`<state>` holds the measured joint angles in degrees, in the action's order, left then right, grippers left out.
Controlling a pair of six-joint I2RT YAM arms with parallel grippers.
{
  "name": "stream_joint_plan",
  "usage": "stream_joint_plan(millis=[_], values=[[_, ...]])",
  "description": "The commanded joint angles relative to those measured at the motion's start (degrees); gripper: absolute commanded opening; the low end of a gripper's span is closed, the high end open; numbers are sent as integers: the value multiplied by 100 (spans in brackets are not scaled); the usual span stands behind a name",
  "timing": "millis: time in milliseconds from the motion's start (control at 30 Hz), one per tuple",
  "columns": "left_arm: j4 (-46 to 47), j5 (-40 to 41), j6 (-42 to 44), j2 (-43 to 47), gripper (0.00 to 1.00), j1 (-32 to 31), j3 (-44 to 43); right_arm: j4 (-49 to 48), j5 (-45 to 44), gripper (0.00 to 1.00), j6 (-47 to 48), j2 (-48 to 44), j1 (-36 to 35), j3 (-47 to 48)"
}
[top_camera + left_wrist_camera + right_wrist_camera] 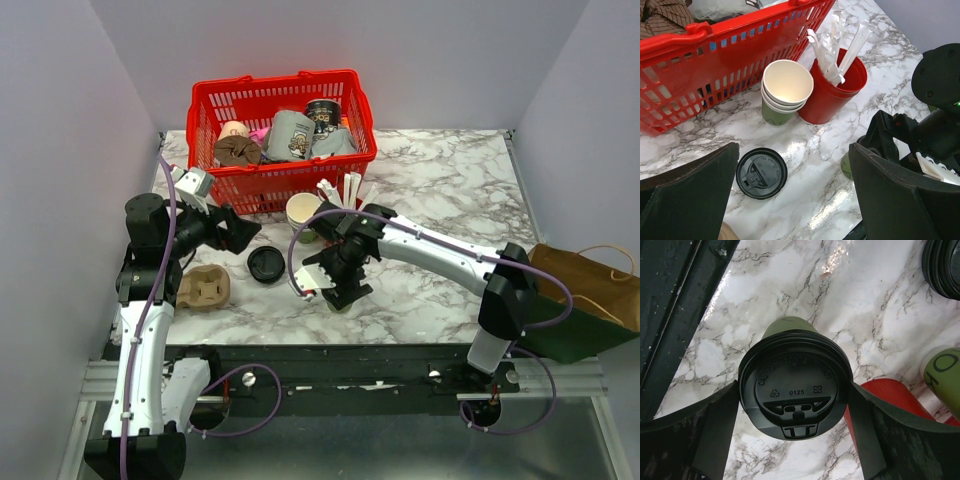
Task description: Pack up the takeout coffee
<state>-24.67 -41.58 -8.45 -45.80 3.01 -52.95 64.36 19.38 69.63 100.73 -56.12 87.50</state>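
The right gripper point(338, 278) is closing on the takeout coffee point(792, 390), one finger on each side at the lid's rim (a hold that should keep it upright for lifting), mid-table toward the near edge. The left gripper point(795, 160) hangs wide apart above a loose lid point(761, 173) nearer the left edge, probably to keep clear.
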Motion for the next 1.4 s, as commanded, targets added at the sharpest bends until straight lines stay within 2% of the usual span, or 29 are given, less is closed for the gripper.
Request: stream_joint_plan(millis=[0, 167, 433, 633, 767, 967, 1367], values=[[23, -52, -104, 1, 98, 51, 30, -310, -382, 85, -125, -220, -57, -207], [58, -122, -104, -87, 99, 51, -22, -433, -601, 80, -283, -457, -48, -401], [111, -219, -113, -271, 99, 51, -251, -468, -1041, 79, -485, -1046, 293, -1094], [252, -280, -175, -403, 99, 51, -383, -275, -892, 79, -695, -1284, 1646, -1218], [339, -298, -236, -482, 99, 51, -383, -283, -892, 79, -827, -1196, 2804, -1122], [550, -359, -394, -588, 99, 60, -365, -415, -971, 79, -1091, -827, 4115, -841], [498, -377, -360, -676, 99, 51, -409, -547, -857, 79, -1601, -458, 5979, -410]])
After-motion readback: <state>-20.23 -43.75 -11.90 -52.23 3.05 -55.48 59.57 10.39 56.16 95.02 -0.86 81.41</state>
